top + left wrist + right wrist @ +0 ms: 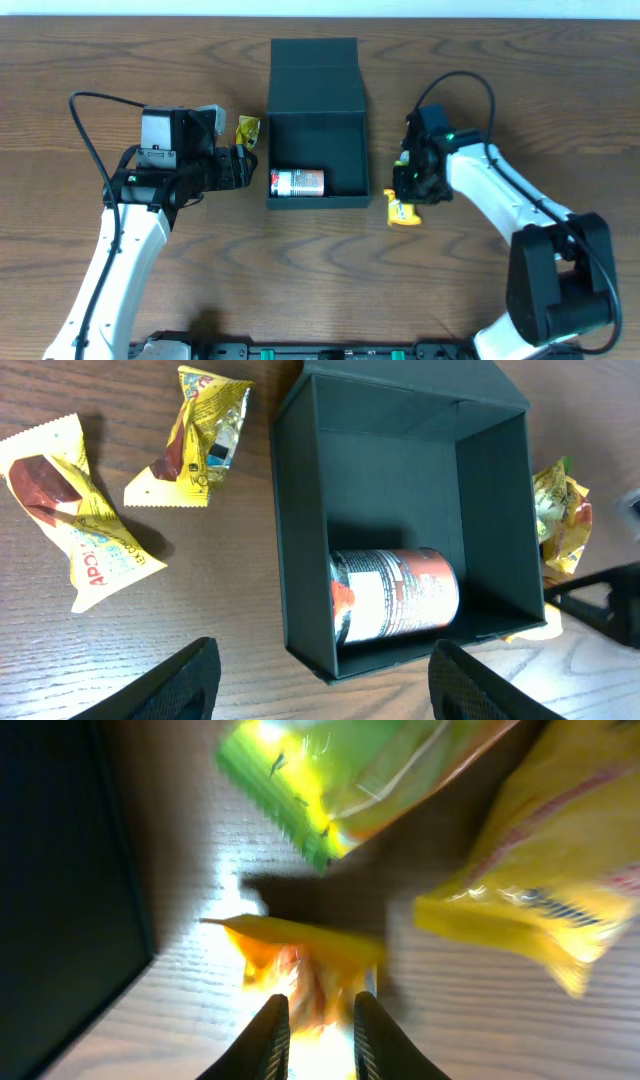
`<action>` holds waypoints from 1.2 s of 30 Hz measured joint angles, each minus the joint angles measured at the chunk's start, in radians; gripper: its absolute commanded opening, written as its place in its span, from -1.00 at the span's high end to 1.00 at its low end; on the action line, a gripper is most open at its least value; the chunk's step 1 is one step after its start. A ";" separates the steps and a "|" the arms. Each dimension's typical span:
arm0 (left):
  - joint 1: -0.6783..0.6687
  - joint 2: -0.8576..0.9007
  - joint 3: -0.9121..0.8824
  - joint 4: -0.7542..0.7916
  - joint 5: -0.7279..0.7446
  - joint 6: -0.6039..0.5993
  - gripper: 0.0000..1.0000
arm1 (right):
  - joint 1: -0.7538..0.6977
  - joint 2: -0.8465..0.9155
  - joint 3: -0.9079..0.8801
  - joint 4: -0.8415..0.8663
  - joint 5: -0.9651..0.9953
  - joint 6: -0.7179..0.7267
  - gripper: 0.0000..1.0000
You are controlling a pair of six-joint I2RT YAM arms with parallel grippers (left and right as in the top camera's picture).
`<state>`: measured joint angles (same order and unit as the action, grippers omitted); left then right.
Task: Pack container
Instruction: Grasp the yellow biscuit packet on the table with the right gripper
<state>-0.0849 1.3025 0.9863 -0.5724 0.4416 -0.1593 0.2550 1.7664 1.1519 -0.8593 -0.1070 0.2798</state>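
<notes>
Okay, matte rigid square box (315,140) holding a glossy can (395,595) sits left of right pincer (318,1015), narrowed above crinkly yellow packet (300,955). Left pincer (325,678) spread wide, box just ahead.

One container (315,70), one can (298,182), five packets (200,430)

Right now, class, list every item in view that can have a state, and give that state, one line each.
container, open, lid flap folded back.
red can, lying on its side inside the container.
left end effector, open, holding nothing.
right end effector, nearly shut, holding nothing.
orange packet, lying loose on the table.
yellow packet, lying loose on the table.
foil packet, crumpled, loose on the table.
</notes>
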 measured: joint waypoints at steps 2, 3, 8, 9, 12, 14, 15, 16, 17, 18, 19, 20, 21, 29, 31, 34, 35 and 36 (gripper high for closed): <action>0.000 0.000 0.000 0.000 0.000 0.000 -0.36 | -0.012 0.000 0.053 -0.028 -0.007 -0.002 0.55; 0.000 0.000 0.000 0.000 0.000 0.000 -0.35 | -0.015 0.000 0.077 -0.039 -0.009 -0.003 0.53; 0.000 0.000 0.000 0.000 0.000 0.000 -0.35 | -0.015 0.000 0.111 -0.057 -0.013 -0.010 0.04; 0.000 0.000 0.000 0.000 0.000 0.000 -0.35 | -0.015 0.000 0.111 -0.067 -0.011 -0.016 -0.04; 0.000 0.000 0.000 0.000 0.000 0.000 -0.36 | -0.011 0.000 0.109 -0.101 0.015 -0.064 -0.16; 0.000 0.000 0.000 0.000 0.000 0.000 -0.35 | 0.006 0.000 0.090 -0.110 0.052 -0.101 -0.27; 0.000 0.000 0.000 0.000 0.000 0.000 -0.35 | 0.018 0.000 0.080 -0.106 0.064 -0.108 -0.29; 0.000 0.000 0.000 0.001 0.000 0.000 -0.35 | 0.032 0.000 0.068 -0.097 0.078 -0.116 -0.31; 0.000 0.000 0.000 0.001 0.000 0.000 -0.36 | 0.047 0.000 0.053 -0.084 0.087 -0.122 -0.34; 0.000 0.000 0.000 0.001 0.000 0.000 -0.35 | 0.058 0.000 0.042 -0.073 0.092 -0.127 -0.34; 0.000 0.000 0.000 0.001 0.000 0.000 -0.35 | 0.072 0.000 0.026 -0.055 0.099 -0.132 -0.35; 0.000 0.000 0.000 0.001 0.000 0.000 -0.35 | 0.079 0.000 0.013 -0.042 0.103 -0.133 -0.36; 0.000 0.000 0.000 0.001 0.000 0.000 -0.35 | 0.084 0.000 -0.003 -0.028 0.105 -0.135 -0.36; 0.000 0.000 0.000 0.001 0.000 0.000 -0.35 | 0.090 0.000 -0.121 0.071 0.123 -0.140 -0.43; 0.000 0.000 0.000 0.001 0.000 0.000 -0.35 | 0.090 0.000 -0.126 0.093 0.125 -0.140 -0.39; 0.000 0.000 0.000 0.001 0.000 0.000 -0.35 | 0.090 0.000 -0.127 0.121 0.126 -0.143 -0.35; 0.000 0.000 0.000 0.001 0.000 0.000 -0.35 | 0.090 0.000 -0.127 0.128 0.126 -0.143 -0.35; 0.000 0.000 0.000 0.001 0.000 0.000 -0.35 | 0.090 0.000 -0.127 0.135 0.126 -0.143 -0.35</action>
<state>-0.0853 1.3025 0.9863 -0.5716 0.4412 -0.1593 0.3447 1.7664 1.0245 -0.7242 0.0193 0.1368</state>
